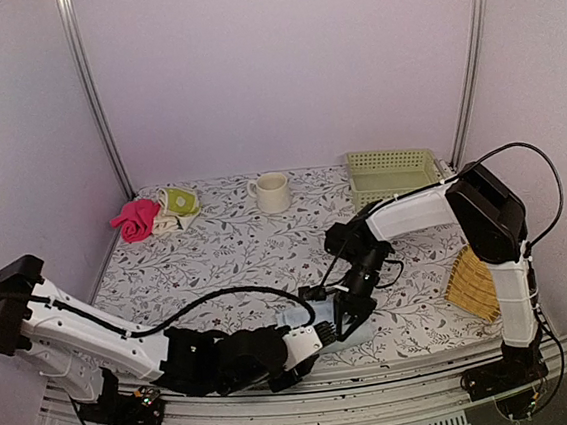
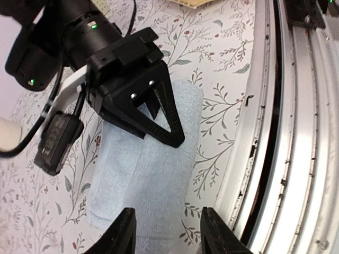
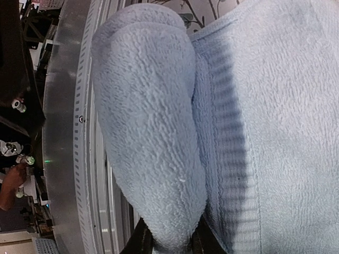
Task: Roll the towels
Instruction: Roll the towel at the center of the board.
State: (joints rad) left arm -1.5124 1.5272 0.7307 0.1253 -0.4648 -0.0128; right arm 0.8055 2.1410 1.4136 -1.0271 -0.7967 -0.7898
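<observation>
**First turn of the blue towel pinched at the near edge**

At the back left of the table, a pink cloth and the patterned towel lie bunched, touching each other and well apart from both arms (that one's turn comes later). A mug stands further right along the back.

At the near edge, the left gripper hangs over one end of the pale blue towel. Its jaws are apart and grasp nothing. The towel lies mostly flat, just beside the metal rail.

Further right, the right gripper is clenched on the towel. Its wrist view shows a plump, turned-over fold of terry on the rail side, bulging out from between the fingers.

The step in hand looks like the start of the roll, with one turn formed and the rest of the cloth not yet wound. The next move calls for carrying that fold on across the flat part. The turn needs to stay tight while the free pincer steadies the cloth so that it does not slide. Soft terry may spring open when let go.

At the far right sit a green basket at the back and a bamboo tray near the right arm.
</observation>
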